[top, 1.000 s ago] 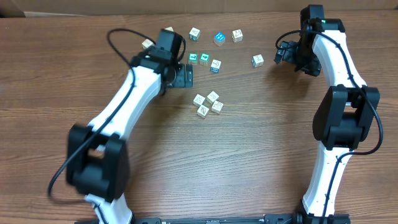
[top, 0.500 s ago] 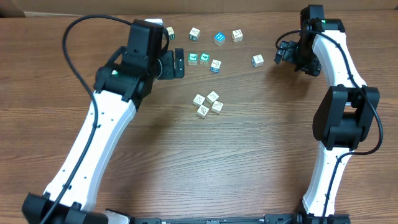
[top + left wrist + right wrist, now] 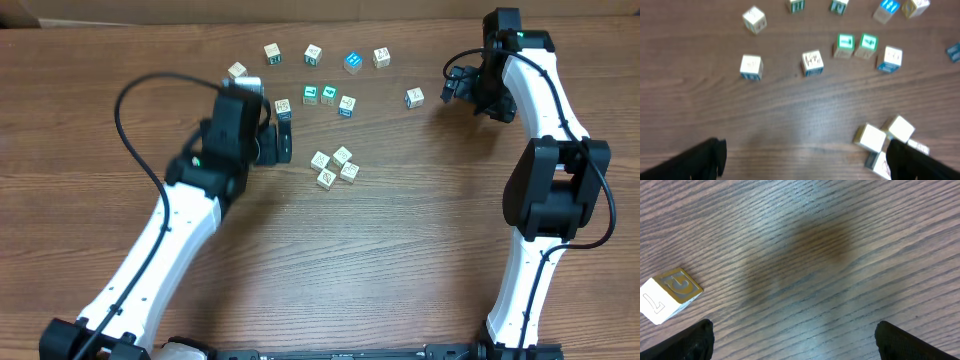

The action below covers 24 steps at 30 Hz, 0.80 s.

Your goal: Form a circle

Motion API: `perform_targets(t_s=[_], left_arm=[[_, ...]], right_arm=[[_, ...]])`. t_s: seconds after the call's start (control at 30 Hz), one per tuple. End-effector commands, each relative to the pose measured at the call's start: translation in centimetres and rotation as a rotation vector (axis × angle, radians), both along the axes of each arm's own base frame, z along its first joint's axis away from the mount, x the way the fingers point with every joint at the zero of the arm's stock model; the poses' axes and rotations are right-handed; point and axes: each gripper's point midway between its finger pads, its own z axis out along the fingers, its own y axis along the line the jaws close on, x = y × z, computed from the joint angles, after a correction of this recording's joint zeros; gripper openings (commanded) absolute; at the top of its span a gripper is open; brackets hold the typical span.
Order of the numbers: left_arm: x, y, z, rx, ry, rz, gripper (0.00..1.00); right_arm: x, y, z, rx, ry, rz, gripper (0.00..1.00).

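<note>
overhead, left fingers (image 3: 285, 143) hovering wide open beside a clump of four letter cubes (image 3: 335, 167), right fingers (image 3: 452, 86) sitting released near a lone cube (image 3: 414, 97)

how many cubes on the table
15 cubes: five along the far row, four just below, one by the right arm, four clustered mid-table, one under the left arm, visible only from the left wrist. Others may be hidden.

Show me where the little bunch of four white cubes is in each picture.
Overhead: bunch of four small whitish letter cubes, mid-table.
Left wrist: bottom right.
Right wrist: not in it.
Shared landmark: the two green-faced cubes side by side, above the bunch in both.
</note>
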Motion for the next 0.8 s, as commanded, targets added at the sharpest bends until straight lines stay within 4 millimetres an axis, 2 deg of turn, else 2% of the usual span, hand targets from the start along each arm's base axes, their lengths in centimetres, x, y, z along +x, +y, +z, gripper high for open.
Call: perform_targets(t_s=[0.0, 0.13, 0.3, 0.77], left_arm=[[-1.2, 0.7, -0.8, -0.011, -0.103, 0.0, 1.0], [-1.6, 0.4, -1.1, -0.031, -0.256, -0.054, 1.0], [-3.5, 0.1, -1.1, -0.022, -0.424, -0.155, 1.0], [-9.8, 2.6, -2.2, -0.075, -0.656, -0.124, 1.0]], right_arm=[[0.7, -0.1, 1.9, -0.004, -0.05, -0.005, 1.0], [0.7, -0.1, 1.9, -0.004, -0.05, -0.005, 1.0], [0.7, -0.1, 1.9, -0.004, -0.05, -0.005, 1.0], [0.7, -0.1, 1.9, -0.004, -0.05, -0.005, 1.0]])
